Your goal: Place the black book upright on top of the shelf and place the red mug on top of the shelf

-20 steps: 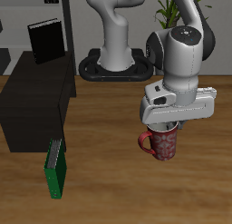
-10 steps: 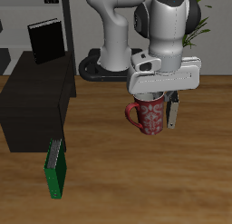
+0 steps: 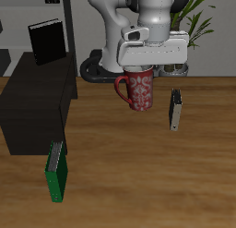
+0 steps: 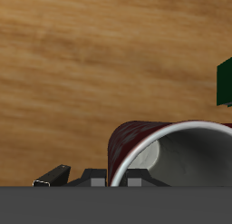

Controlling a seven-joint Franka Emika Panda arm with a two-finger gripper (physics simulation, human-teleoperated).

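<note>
gripper pinching red mug, carrying it above surface | black book standing upright on shelf | risk: swinging mug toppling book

mug: red with pale speckles, grey-white inside, right there in the wrist view
book on the shelf: plain black cover
shelf: flat black-brown all over
book on the floorboards: bright green, with grey pages
small book by the mug: black and white
table: warm brown wood grain
arm: white and grey
</note>
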